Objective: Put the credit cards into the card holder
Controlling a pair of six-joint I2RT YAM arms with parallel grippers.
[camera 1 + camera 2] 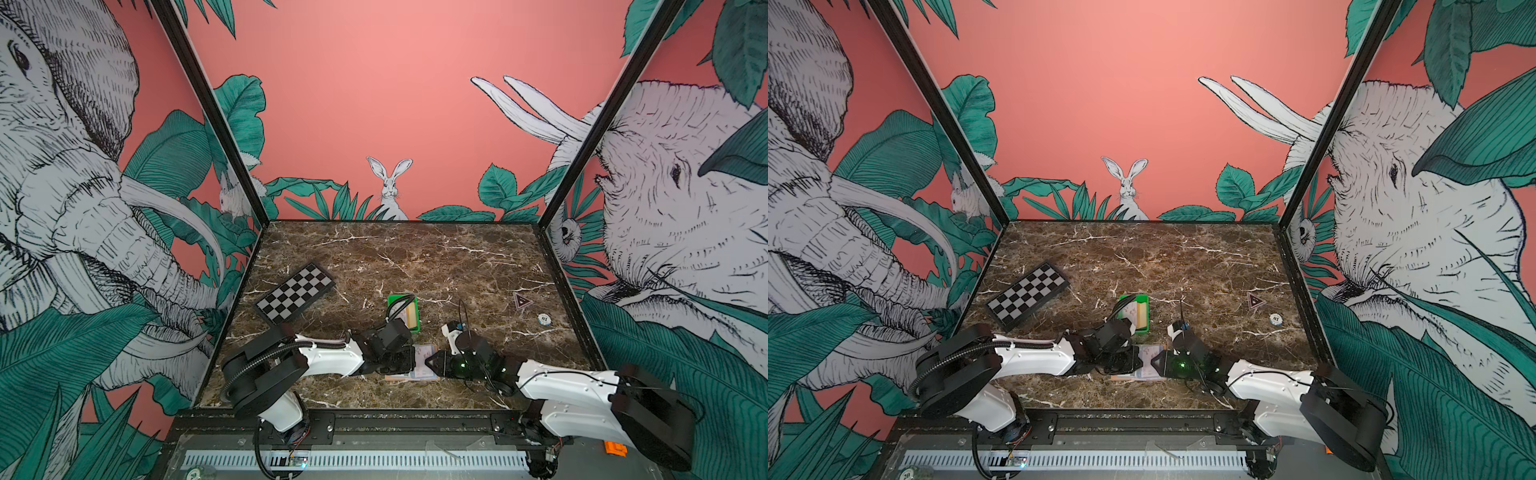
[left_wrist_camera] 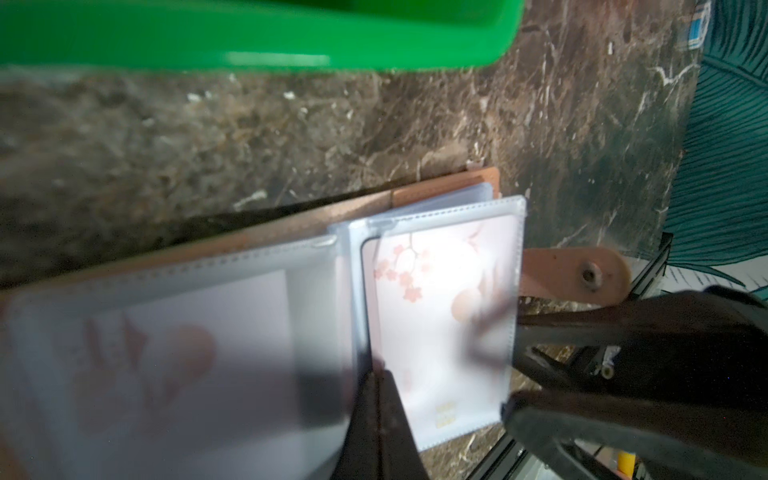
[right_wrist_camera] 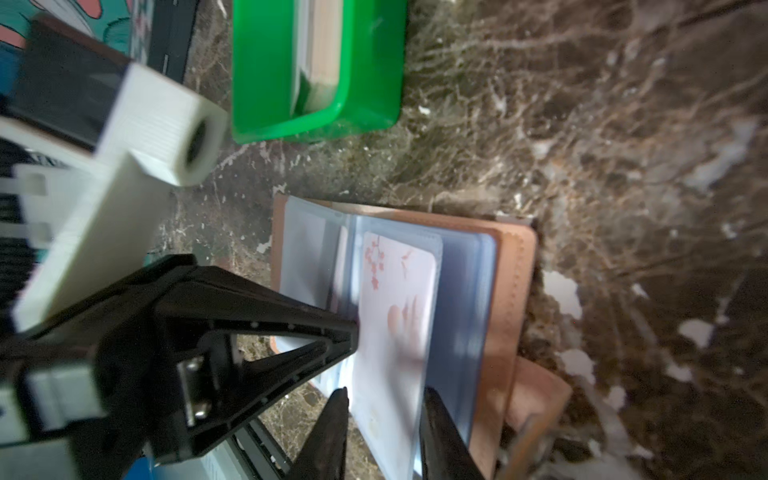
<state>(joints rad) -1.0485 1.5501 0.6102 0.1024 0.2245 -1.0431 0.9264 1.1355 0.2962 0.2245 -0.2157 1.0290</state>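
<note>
Card holder (image 3: 509, 291) open near green tray (image 3: 365, 83); left hand (image 2: 376, 378) pinched on sleeve, right hand (image 3: 384, 399) narrowly straddling blossom card (image 3: 395, 311). We should push it straight, slowly.

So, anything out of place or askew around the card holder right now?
Nothing is spilled or damaged. The card holder lies open and flat; a blossom-print card sits in a clear sleeve with one long edge apparently still not fully in. Spare cards stand on edge in the green tray. The checkered board lies skewed, well away.
</note>
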